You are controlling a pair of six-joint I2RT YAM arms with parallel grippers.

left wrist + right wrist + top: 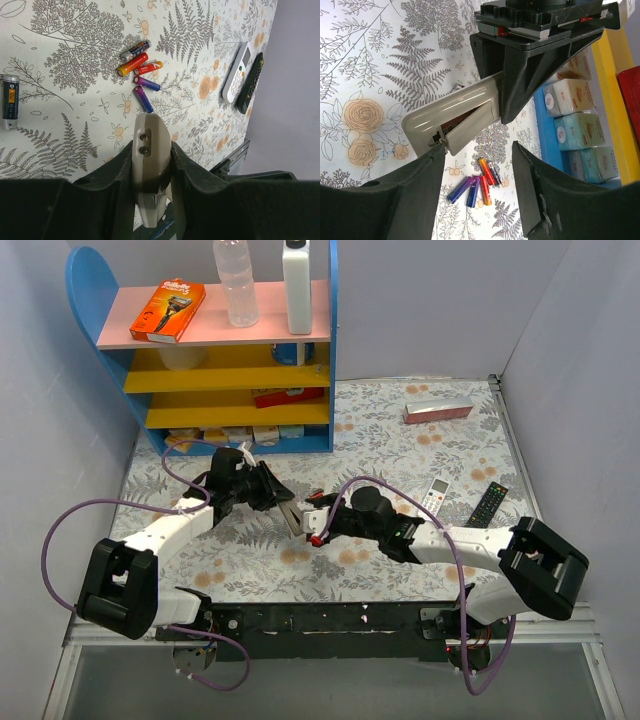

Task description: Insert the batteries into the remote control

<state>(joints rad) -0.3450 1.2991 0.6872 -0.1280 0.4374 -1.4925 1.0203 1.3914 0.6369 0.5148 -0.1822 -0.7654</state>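
Note:
My left gripper (277,494) is shut on the remote control (150,150), a pale squared-off body held edge-on above the table. In the right wrist view the remote control (445,117) shows its back, with the battery cover (470,127) partly open and a dark compartment behind it. My right gripper (477,150) is open and empty just below that cover; its left fingertip (436,152) is at the cover's corner. Several red and blue-purple batteries (140,75) lie in a loose cluster on the floral cloth below, also seen in the right wrist view (477,187).
A slim white remote (433,494) and a black remote (487,504) lie to the right. A pink box (437,410) sits at the back right. A blue and yellow shelf (230,350) stands at the back left. A larger silver-black battery (10,102) lies apart.

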